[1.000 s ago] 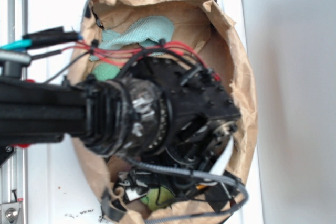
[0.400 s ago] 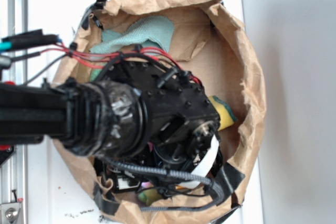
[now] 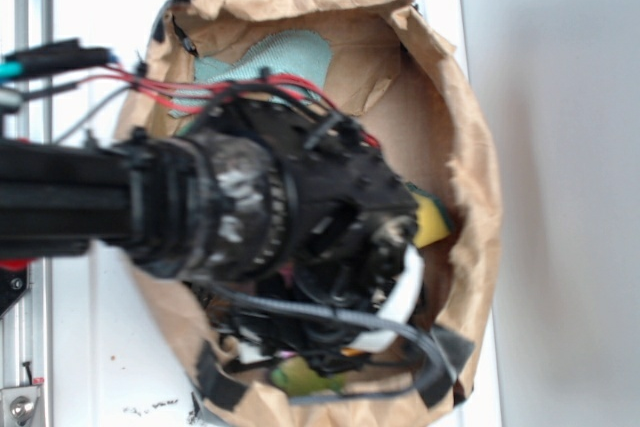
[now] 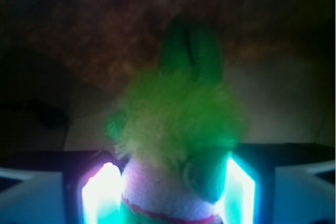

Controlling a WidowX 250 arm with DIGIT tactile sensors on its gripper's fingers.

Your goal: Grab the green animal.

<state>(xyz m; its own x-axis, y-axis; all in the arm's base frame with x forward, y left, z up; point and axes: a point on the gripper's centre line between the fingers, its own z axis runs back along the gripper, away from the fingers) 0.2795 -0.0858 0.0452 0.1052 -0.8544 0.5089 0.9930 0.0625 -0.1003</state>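
**Bag** (image 3: 470,177): brown paper, mouth rolled open and spread wide, which looks meant to give the arm room to reach straight down. Fills most of the exterior view on a white top (image 3: 110,347).

**Arm** (image 3: 60,202): black, entering from 9 o'clock, wrist bent down into the bag; it hides most of the contents. Red wires (image 3: 160,97) run along its upper side.

**Toy** (image 4: 176,129): the green animal. In the wrist view it sits dead centre, between the two lit fingers (image 4: 102,192). Fuzzy lime body in the middle, two darker green ear-like or limb-like lobes at 12 o'clock, pale pink-edged patch at 6 o'clock. Long axis runs 12 to 6, lobes pointing away from the camera. In the exterior view only a lime scrap (image 3: 300,377) shows at the bag's 6 o'clock, under the wrist.

**Gripper** (image 4: 168,187): fingers flank the toy closely on both sides, apparently touching it. Judged clenched on the toy, though glare blurs the contact.

**Rag** (image 3: 285,57): pale teal, at the bag's 12 o'clock, well apart from the toy.

**Sponge-like item** (image 3: 430,219): yellow with green edge, at 3 o'clock, partly hidden.
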